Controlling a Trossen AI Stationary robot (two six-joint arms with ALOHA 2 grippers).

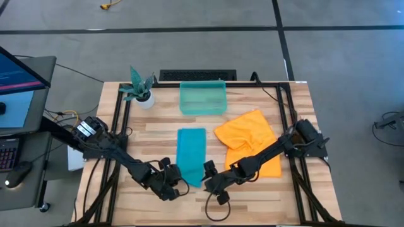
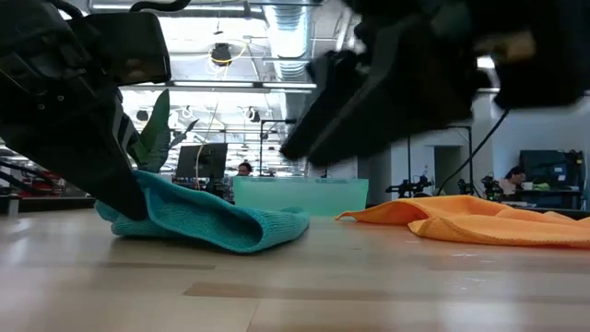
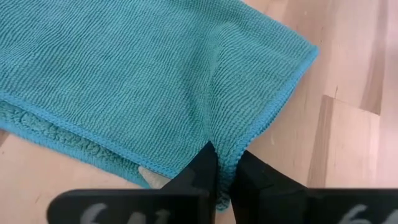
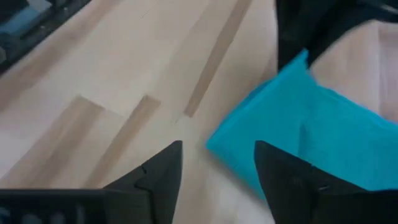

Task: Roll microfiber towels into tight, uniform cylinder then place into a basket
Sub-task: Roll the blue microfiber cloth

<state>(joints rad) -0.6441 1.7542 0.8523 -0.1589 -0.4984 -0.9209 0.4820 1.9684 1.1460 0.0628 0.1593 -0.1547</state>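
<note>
Your tabletop (image 1: 158, 135) carries everything well spread out, and that spread is part of the risk: the basket (image 1: 202, 98) sits at the far edge in the middle, well apart from the near edge where both arms are working, so any roll you make has a long carry during which it could loosen. The orange-yellow towel (image 1: 247, 140) lies rumpled to the right, with the right arm reaching across it; a sweep of that arm could drag it further out of shape before you get to it. The teal-blue towel (image 1: 191, 153) is folded into a narrow strip running near to far at the centre, not yet rolled. Your left pincer (image 3: 225, 180) is pressed together on the near hem of that strip, and the bite looks thin, right at the corner edge, so I judge a lift or a turn could slip it free or roll only one layer. Your right pincer (image 4: 217, 165) stands spread just beside the strip's near corner, holding nothing; if it closes off-centre, the two ends will roll unevenly and the cylinder will cone.
</note>
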